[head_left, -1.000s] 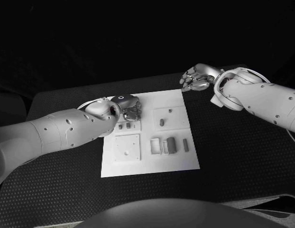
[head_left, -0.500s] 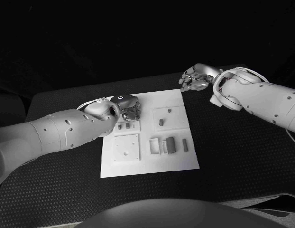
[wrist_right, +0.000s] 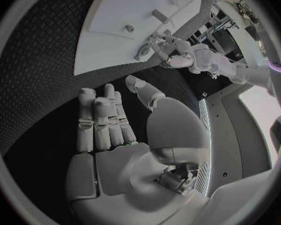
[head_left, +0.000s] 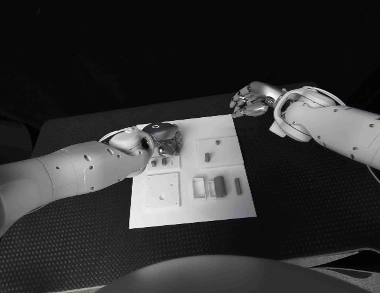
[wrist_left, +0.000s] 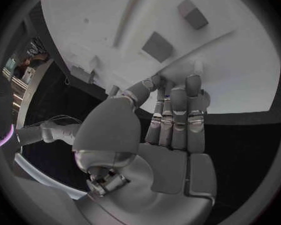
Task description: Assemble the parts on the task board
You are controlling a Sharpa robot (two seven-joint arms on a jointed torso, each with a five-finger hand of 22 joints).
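The flat white rectangular task board (head_left: 230, 204) lay in the middle of the black textured table (head_left: 313, 201), with several small grey block-shaped parts (head_left: 216, 185) lying on it in a loose cluster towards the robot's side. The silver left hand (head_left: 161, 144) was at the board's far left corner, fingers bent and curled in towards the thumb, tips over the board, well inside its edge (wrist_left: 178, 80); it held nothing. Whether it was pressing down could not be told. The silver right hand (head_left: 252, 102) hovered just beyond the board's far right corner, over the table, fingers extended and empty.

Risk noted: the left fingertips were well inside the board's edge. A push from there would likely slide or rotate the board and shift the loose parts. The right hand stood too far off to steady it.
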